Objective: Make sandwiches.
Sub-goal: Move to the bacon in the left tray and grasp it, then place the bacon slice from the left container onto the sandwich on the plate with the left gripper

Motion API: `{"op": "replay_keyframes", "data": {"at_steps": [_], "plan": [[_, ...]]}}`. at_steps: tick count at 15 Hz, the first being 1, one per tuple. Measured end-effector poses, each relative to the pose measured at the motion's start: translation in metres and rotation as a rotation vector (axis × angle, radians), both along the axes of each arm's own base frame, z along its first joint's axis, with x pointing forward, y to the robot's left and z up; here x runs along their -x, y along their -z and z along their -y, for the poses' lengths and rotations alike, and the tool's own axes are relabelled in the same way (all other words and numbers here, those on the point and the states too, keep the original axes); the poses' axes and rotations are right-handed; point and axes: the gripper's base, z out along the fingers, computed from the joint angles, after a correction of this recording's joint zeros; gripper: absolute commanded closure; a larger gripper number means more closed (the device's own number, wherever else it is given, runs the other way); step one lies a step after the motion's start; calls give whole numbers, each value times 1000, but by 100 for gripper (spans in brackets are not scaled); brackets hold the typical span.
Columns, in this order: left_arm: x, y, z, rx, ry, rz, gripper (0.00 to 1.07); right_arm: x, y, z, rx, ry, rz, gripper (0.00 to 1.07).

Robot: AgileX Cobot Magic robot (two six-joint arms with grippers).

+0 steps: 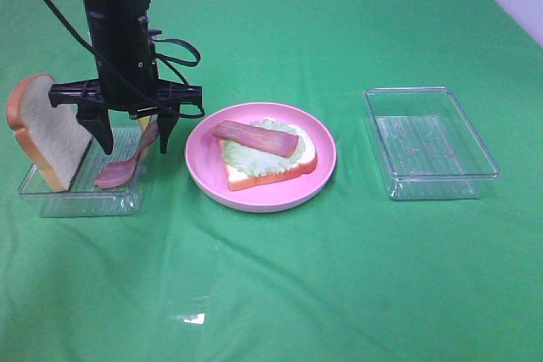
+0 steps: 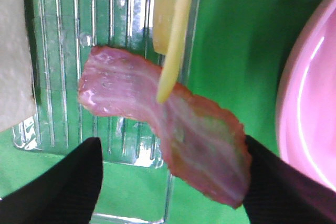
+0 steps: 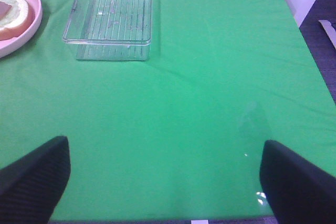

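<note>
On the pink plate (image 1: 204,177) lies a sandwich base: a white bread slice (image 1: 297,163) topped with pale-green lettuce (image 1: 246,155) and one bacon strip (image 1: 254,137). In the left clear tray (image 1: 81,201) a second bread slice (image 1: 47,129) stands on edge. A second bacon strip (image 1: 127,163) (image 2: 131,85) leans over that tray's right rim, with a yellow cheese square (image 2: 170,24) standing upright behind it. My left gripper (image 1: 133,143) (image 2: 170,145) hangs over this bacon, jaws apart on either side of it. My right gripper (image 3: 165,148) is open over bare cloth.
An empty clear tray (image 1: 428,142) (image 3: 113,14) stands right of the plate. Green cloth covers the whole table. The plate's edge (image 3: 21,35) shows in the right wrist view. The table's right edge and floor (image 3: 320,30) lie beyond the cloth.
</note>
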Motion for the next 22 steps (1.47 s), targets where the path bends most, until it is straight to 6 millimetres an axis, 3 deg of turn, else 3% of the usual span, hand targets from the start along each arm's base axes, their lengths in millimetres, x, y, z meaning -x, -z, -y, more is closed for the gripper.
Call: {"op": "replay_keyframes", "data": {"at_steps": [2,3,8,11,22], "plan": [[0,0,0,3,-16,6,66,0,0,0,0,0,0,12],[-1,0,0,2,-39,11,81,0,0,0,0,0,0,12],[-1,0,0,1,-45,11,92,0,0,0,0,0,0,12],[-1,0,0,1,-46,11,105,0,0,0,0,0,0,12],[1,-7,0,12,-7,8,107,0,0,0,0,0,0,12]]}}
